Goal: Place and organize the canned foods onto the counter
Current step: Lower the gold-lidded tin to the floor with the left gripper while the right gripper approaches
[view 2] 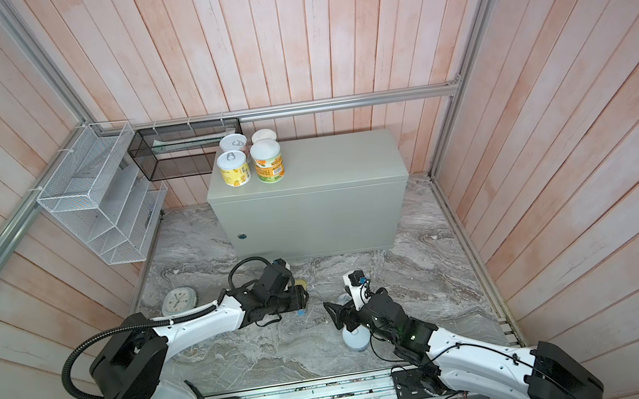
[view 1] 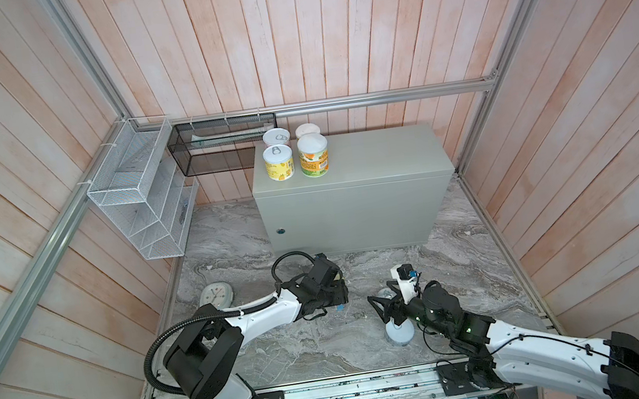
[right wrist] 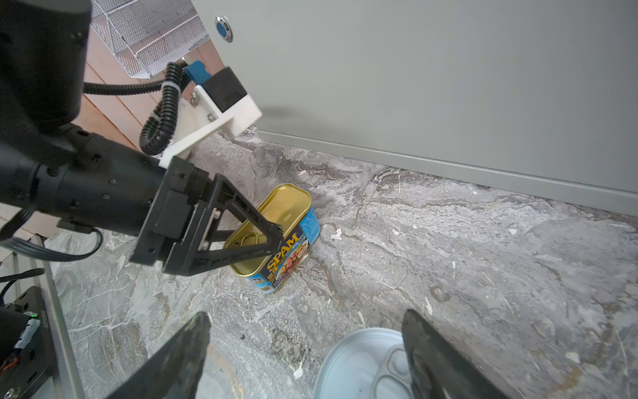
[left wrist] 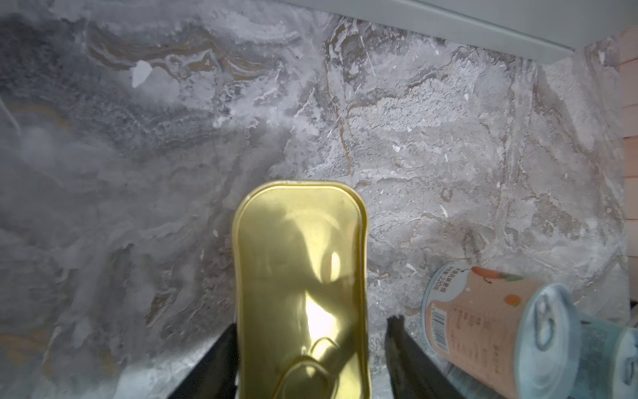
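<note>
Upright on the grey marble (view 1: 287, 351), lid up, near the front of the counter (view 1: 367, 160): the gold tin (right wrist: 286, 210); long axis laid roughly toward the counter's front face, a little aslant; pull-tab end turned away from that face, plain end nearest it; SPAM label on the long side toward the right arm; mostly hidden under the left gripper (right wrist: 276, 240) in both top views.

Straddled near the tab end by the left fingers (left wrist: 221, 355), set partly apart along the tin's long sides; one finger right at the tin's wall, a clear gap at the other; not clamped.

Right gripper (right wrist: 307, 316) spread wide and holding nothing, poised over a silver-lidded can (right wrist: 359, 362) upright on the marble; one finger crossing above the lid, the other well clear; label unseen there.

In the left wrist view, off to the tin's side, a pink-labelled can (left wrist: 483, 311) with a pale-blue can (left wrist: 607, 349) just beside; match with the can under the right gripper unclear.

At the counter's back left corner, four cans upright in a two-by-two block: yellow-labelled can (view 1: 279, 166) and orange-labelled can (view 1: 314, 157) in front; pull-tab can (view 1: 276, 136) and plain-lidded can (view 1: 307, 130) behind, labels hidden.

Pale-blue clock (view 1: 217, 294) flat on the marble, well to the left of the tin.
</note>
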Available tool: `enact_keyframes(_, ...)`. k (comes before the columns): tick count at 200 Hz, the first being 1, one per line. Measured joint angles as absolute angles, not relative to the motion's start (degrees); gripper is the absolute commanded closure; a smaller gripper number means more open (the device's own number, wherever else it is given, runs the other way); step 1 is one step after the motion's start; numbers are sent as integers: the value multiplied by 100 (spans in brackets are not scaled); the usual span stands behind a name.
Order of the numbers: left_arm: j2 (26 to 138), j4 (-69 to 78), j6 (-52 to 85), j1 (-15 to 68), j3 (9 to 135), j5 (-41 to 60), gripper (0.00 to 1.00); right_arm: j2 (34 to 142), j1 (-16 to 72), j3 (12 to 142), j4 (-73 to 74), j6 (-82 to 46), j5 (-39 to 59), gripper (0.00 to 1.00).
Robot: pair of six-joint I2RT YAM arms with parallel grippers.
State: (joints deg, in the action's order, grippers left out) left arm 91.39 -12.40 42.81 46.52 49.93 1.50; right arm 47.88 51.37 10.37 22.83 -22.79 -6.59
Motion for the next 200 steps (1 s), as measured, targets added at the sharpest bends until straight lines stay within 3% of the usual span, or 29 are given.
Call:
enact_keyframes(73, 8995, -1216, 4316, 4657, 5100, 563, 31, 4864, 5494, 1055, 2222, -2296, -913, 14)
enact_keyframes(160, 7614, -1483, 4080, 4329, 5094, 532, 17, 6071, 5710, 1564, 2279, -2270, -908, 12)
enact_keyframes(200, 6947, -1671, 3972, 4119, 4989, 408, 5, 6683, 5728, 1909, 2440, -2279, -727, 12)
